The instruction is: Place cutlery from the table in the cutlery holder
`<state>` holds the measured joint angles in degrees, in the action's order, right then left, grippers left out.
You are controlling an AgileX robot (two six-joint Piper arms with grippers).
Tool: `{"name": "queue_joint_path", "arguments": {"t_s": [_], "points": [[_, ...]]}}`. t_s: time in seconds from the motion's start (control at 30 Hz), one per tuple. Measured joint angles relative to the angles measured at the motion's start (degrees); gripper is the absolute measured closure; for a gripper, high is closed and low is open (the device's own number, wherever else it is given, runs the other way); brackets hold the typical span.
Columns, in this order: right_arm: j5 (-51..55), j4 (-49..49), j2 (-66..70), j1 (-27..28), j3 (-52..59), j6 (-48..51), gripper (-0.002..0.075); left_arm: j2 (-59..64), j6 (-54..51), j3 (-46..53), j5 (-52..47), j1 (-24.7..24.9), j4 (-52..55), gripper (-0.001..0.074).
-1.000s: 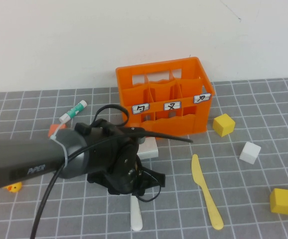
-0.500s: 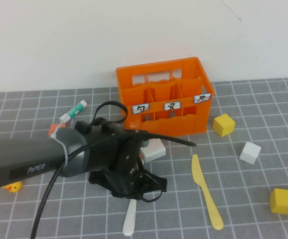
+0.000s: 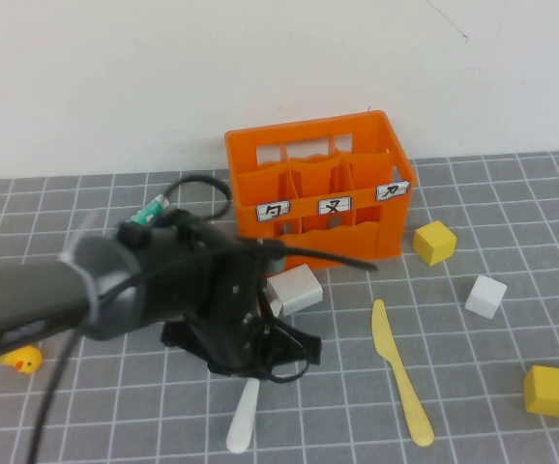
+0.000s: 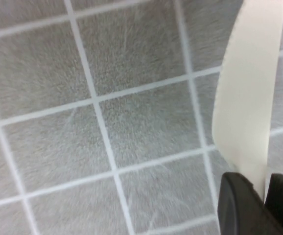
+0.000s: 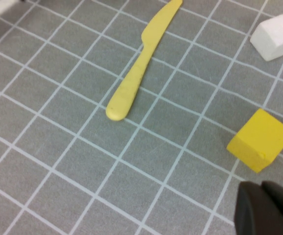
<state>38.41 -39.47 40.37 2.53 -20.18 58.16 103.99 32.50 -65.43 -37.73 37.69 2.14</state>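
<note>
White knife [image 4: 247, 98], thin, light, stiff but slick plastic, is seen pinched edge-on in left gripper [image 4: 265, 193] jaws just in front of the orange crate [image 3: 318, 188], w/ yellow knife [image 3: 400, 372] flat on table [image 3: 512, 425] nearby; right gripper [image 5: 266, 208] jaws look pressed together.

Smooth plastic white knife [image 4: 247, 98], pale yellow knife [image 5: 140, 66]; matt grey table [image 5: 58, 147].
</note>
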Motion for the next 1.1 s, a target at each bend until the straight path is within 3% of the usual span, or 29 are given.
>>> {"name": "queue_joint_path", "arguments": {"t_s": [0.27,0.57,0.83,1.1], "points": [[0.0,-0.05,0.0,0.0,0.0,0.0,0.0729,-9.67,-2.12,0.0,-2.07,0.0,0.0,0.0661],[0.0,-0.05,0.0,0.0,0.0,0.0,0.0729,-16.43,-2.25,0.1,2.15,0.0,0.0,0.0664],[0.0,-0.05,0.0,0.0,0.0,0.0,0.0729,-17.52,-2.25,0.1,15.17,0.0,0.0,0.0665],[0.0,-0.05,0.0,0.0,0.0,0.0,0.0729,-17.52,-2.25,0.2,35.5,0.0,2.77,0.0665]]}}
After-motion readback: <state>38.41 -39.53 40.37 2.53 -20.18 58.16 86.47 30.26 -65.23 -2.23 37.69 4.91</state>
